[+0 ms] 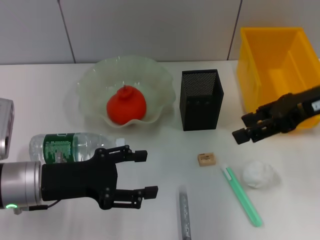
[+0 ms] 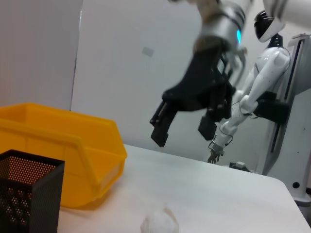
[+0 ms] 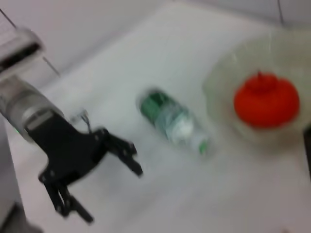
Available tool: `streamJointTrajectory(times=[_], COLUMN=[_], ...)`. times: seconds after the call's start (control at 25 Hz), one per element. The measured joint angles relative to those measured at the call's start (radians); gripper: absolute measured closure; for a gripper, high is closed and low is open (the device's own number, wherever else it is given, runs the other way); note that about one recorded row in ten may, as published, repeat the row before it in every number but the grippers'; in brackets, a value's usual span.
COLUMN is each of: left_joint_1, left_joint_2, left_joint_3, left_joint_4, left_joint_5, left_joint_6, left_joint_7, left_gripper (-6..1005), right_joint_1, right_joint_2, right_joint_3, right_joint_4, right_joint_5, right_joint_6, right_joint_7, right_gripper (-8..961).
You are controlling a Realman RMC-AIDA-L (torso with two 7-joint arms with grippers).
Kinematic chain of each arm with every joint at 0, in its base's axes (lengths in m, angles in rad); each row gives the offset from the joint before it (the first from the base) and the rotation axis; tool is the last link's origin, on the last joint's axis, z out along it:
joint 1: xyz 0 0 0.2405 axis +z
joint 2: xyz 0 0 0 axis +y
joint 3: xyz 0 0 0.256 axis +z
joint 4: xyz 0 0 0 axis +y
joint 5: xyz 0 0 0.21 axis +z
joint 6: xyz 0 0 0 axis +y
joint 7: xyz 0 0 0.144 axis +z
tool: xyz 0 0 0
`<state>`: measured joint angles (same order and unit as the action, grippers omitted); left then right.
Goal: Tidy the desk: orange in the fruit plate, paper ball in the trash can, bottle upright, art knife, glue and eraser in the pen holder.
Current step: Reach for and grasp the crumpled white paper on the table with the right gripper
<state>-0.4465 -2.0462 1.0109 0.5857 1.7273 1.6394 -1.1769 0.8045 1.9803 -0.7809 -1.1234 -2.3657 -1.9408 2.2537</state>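
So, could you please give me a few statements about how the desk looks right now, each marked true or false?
1. The orange sits in the fruit plate. True.
2. The bottle stands upright. False: it lies on its side.
3. The paper ball is in the trash can. False: it lies on the desk.
4. The eraser lies on the desk in front of the pen holder. True.
5. The left gripper holds the bottle. False: it is open, holding nothing.

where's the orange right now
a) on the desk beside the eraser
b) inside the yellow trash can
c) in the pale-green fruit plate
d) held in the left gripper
c: the orange sits inside the fruit plate, while the left gripper hovers open and empty in front of the lying bottle.
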Motion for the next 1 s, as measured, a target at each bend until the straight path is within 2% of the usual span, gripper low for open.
streamJointTrajectory(times=[0.04,0.08,0.2,0.32,0.56,0.6,0.64,0.8,1.0], left_joint_1=[0.000,0.000,0.000,0.000,-0.002,-0.003,-0.003,-0.003,-0.004], left_joint_2=[0.000,-0.001,-0.001,-0.001,-0.002,-0.002,-0.002,-0.002,-0.002], left_joint_3=[-0.001,-0.001,-0.007,-0.016,-0.020,-0.020,-0.020,-0.021,-0.027], left_joint_4=[-0.004,-0.006,-0.010,-0.012,-0.014,-0.014,-0.014,-0.014,-0.014], left_joint_5=[-0.001,-0.001,-0.001,-0.002,-0.003,-0.003,-0.003,-0.004,-0.008], left_joint_6=[-0.002,-0.004,-0.005,-0.005,-0.004,-0.004,-0.004,-0.004,-0.001], left_joint_7=[0.006,0.009,0.011,0.011,0.013,0.013,0.013,0.018,0.020], left_gripper=[142,142,143,143,144,144,144,145,145], right_joint_1=[0.000,0.051,0.152,0.184,0.179,0.170,0.170,0.137,0.107], right_joint_2=[0.000,-0.010,-0.016,-0.011,0.006,0.019,0.019,0.050,0.080], right_joint_3=[0.000,-0.001,-0.014,-0.065,-0.198,-0.238,-0.238,-0.309,-0.351], right_joint_4=[0.000,0.017,0.069,0.121,0.215,0.234,0.234,0.235,0.231], right_joint_5=[0.000,-0.080,-0.299,-0.392,-0.412,-0.414,-0.414,-0.421,-0.428], right_joint_6=[0.000,-0.023,-0.028,0.008,0.120,0.152,0.152,0.222,0.309], right_joint_7=[0.000,0.038,0.066,0.066,0.064,0.064,0.064,0.059,0.045], right_gripper=[182,182,182,183,183,183,184,184,185])
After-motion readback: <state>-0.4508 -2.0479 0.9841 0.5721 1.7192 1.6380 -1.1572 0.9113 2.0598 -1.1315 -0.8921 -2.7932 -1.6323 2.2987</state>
